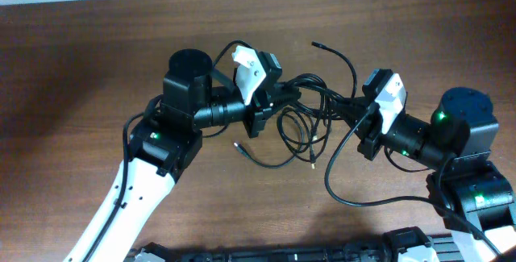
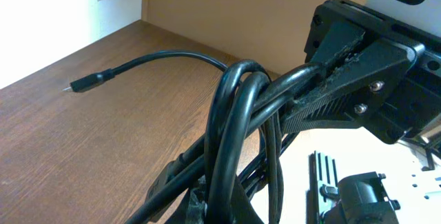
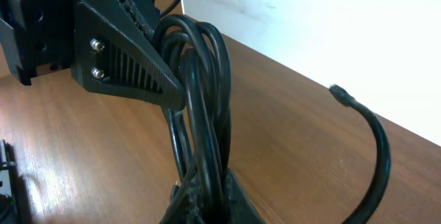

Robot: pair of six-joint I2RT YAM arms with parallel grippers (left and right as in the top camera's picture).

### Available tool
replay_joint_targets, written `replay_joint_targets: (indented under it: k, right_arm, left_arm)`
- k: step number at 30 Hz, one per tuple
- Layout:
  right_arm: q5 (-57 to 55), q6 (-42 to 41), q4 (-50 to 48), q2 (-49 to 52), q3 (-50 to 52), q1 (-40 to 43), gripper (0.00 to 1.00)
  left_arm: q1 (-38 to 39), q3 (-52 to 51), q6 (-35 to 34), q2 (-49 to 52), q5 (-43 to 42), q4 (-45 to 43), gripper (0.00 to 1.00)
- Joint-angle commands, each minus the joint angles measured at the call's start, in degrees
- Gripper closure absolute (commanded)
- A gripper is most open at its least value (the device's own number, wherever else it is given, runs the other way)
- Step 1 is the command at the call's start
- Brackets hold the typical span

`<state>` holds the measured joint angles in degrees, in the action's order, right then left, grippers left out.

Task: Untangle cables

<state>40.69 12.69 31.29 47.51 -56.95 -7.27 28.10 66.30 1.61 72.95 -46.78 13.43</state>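
item: cables point(image 1: 305, 115), black tangle, mid tabletop point(image 1: 97, 52), strung between both arms. left jaws: clamped shut on the bundle. right jaws: same. step: likely pulling apart. next: probably regrip one loose plug end point(image 1: 316, 45).

The left arm point(image 1: 121, 189) rises from the near left edge, its white forearm leading to a black wrist that turns right. The left gripper point(image 1: 272, 99) points toward the middle, jaws clamped on the cables point(image 1: 322, 93). The right arm point(image 1: 451, 133) comes in from the near right, and the right gripper point(image 1: 355, 107) points left, jaws likewise closed on the cables, facing the other gripper at close range.
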Motion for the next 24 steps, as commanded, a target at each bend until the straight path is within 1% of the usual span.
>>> replay_joint_targets:
  k: [1, 5, 7, 9, 13, 17, 20, 23, 24]
  right_arm:
    - [0.9, -0.6, -0.2, -0.4, -0.4, 0.2, 0.96]
    - [-5.4, -9.1, -0.2, -0.4, -0.4, 0.2, 0.96]
    - [-7.1, -10.9, -0.2, -0.4, -0.4, 0.2, 0.96]
    - [-7.1, -11.1, -0.2, -0.4, -0.4, 0.2, 0.96]
    - [-10.4, -14.3, -0.2, -0.4, -0.4, 0.2, 0.96]
    - [-17.0, -19.6, -0.2, -0.4, -0.4, 0.2, 0.96]
    - [-21.3, -24.4, -0.2, -0.4, -0.4, 0.2, 0.96]
    - [-22.4, -25.2, -0.2, -0.4, -0.4, 0.2, 0.96]
    - [-22.3, -25.2, -0.1, -0.4, -0.4, 0.2, 0.92]
  left_arm:
    - [0.0, 0.5, 0.7, -0.8, -1.7, -0.7, 1.00]
    - [0.0, 0.5, -9.9, -0.8, 10.7, -0.5, 1.00]
    - [0.0, 0.5, -15.3, -0.8, 16.3, -0.5, 1.00]
    - [-0.1, 0.5, -19.7, -0.8, 20.0, -0.2, 1.00]
    - [0.0, 0.5, -25.9, -0.8, 26.2, 2.1, 1.00]
    - [0.0, 0.5, -37.3, -0.8, 32.8, 5.5, 1.00]
    - [0.0, 0.5, -41.3, -0.8, 34.2, 6.3, 1.00]
    - [0.0, 0.5, -41.5, -0.8, 34.2, 6.3, 1.00]
    - [0.0, 0.5, -41.5, -0.8, 34.2, 6.2, 1.00]
